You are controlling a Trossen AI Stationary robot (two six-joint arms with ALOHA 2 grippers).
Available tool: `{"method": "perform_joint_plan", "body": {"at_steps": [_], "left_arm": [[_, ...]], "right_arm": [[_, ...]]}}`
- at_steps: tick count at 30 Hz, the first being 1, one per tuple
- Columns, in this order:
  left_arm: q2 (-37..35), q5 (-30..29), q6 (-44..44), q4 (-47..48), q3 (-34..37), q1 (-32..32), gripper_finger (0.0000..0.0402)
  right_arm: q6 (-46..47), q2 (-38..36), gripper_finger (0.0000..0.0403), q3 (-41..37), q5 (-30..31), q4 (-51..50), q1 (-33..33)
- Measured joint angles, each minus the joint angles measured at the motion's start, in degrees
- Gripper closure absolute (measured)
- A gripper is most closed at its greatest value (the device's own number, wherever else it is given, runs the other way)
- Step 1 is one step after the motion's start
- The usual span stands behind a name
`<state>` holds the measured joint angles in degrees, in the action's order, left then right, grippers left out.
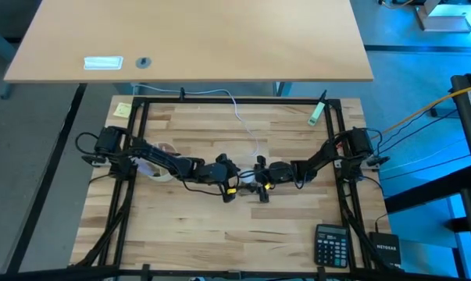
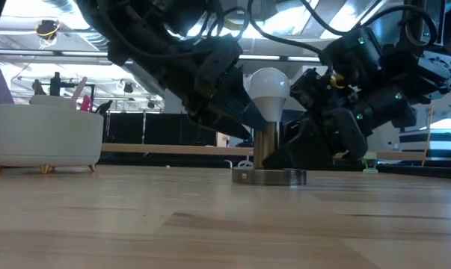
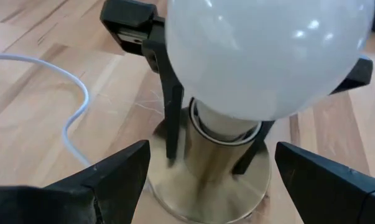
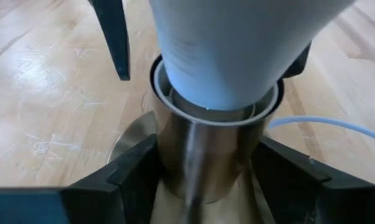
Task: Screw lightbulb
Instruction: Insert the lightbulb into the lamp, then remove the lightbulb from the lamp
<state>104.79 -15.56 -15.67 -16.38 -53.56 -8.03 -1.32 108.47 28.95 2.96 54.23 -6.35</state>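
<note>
The white lightbulb (image 2: 268,88) stands upright in the socket's metal tube (image 2: 265,148), which rises from a round silvery base disc (image 2: 270,177) at the table's middle. The bulb's neck (image 4: 231,43) sits in the tube's mouth. My left gripper (image 3: 212,152) comes from the table's left and is wide open, with a finger on each side of the socket below the bulb (image 3: 268,56), well apart from it. My right gripper (image 4: 209,155) comes from the table's right, open, its fingers close on either side of the tube (image 4: 206,149). In the high view the two grippers (image 1: 233,178) (image 1: 258,181) partly cover the bulb. My right gripper has its fingers (image 4: 134,171) against or just beside the tube's two sides, low on the tube (image 4: 175,168), slanting down from the table's right. Whether they touch the metal, I cannot tell. My left gripper touches nothing.
The thin white cord (image 1: 239,117) runs from the socket toward the far edge. A black calculator (image 1: 331,243) and a black box (image 1: 385,250) lie near right. A green marker (image 1: 317,112) lies far right. A white round container sits under the left arm. A black frame (image 1: 133,148) rims the table.
</note>
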Motion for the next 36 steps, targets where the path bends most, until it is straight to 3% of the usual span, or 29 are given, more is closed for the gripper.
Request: {"method": "perform_joint_plan", "body": {"at_steps": [6,13,18,27,36], "left_arm": [[-0.02,2.31,-1.03,-0.13,0.36,0.0,0.0066],[-0.04,1.28,-1.66,-12.52,6.52,0.82,0.0066],[3.14,0.96,-0.77,-15.51,6.91,1.51,0.0066],[11.61,1.49,2.8,-20.56,-0.14,0.48,0.0066],[12.37,1.28,2.3,-18.43,-1.84,1.29,0.0067]], "right_arm": [[-0.52,-1.18,0.0138,-0.09,-1.04,-1.15,0.0],[-2.19,-8.51,0.0123,-0.17,-2.12,-9.18,-0.04],[-2.24,-10.73,0.0121,-0.13,-2.13,-12.3,-0.04],[-2.12,-21.38,0.0121,-0.17,-2.12,-29.51,-0.04],[-2.01,-33.21,0.012,-0.13,-0.48,-41.65,0.0]]}}
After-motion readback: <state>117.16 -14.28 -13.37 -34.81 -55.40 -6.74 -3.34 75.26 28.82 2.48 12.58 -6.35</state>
